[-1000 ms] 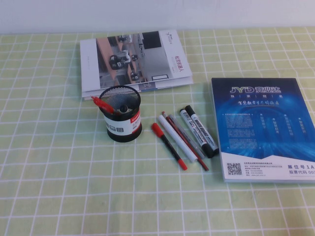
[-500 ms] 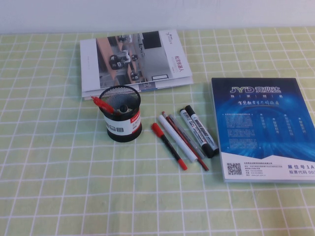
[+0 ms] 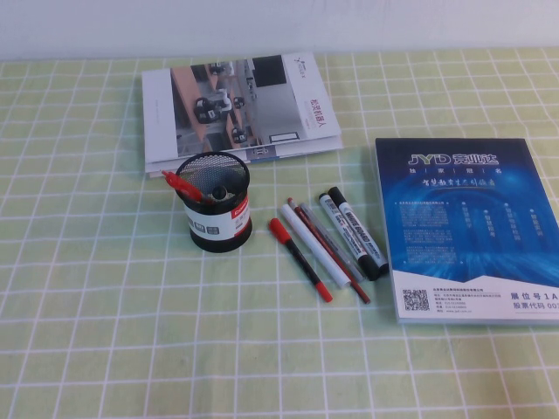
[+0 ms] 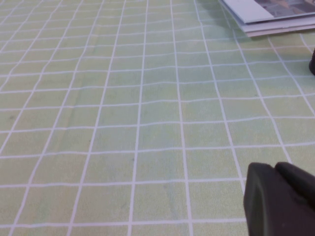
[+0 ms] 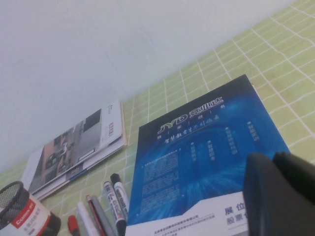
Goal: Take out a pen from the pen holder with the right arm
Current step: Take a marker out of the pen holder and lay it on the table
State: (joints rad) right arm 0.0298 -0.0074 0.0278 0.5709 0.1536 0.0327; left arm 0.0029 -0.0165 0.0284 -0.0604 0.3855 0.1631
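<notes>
The black mesh pen holder [image 3: 219, 203] stands upright left of the table's middle, with a red pen [image 3: 182, 184] leaning out over its left rim. In the right wrist view the holder [image 5: 24, 211] shows at the edge. Neither arm appears in the high view. My right gripper [image 5: 273, 161] hovers over the near part of the blue booklet [image 5: 206, 157], well to the right of the holder, shut and holding nothing. My left gripper [image 4: 274, 168] sits low over bare tablecloth, also shut and holding nothing.
Several pens lie just right of the holder: a red pen [image 3: 300, 259], a white pen [image 3: 319, 242] and two black markers [image 3: 354, 231]. The blue booklet [image 3: 467, 223] lies at the right, a grey brochure [image 3: 236, 109] behind the holder. Green checked cloth covers the table.
</notes>
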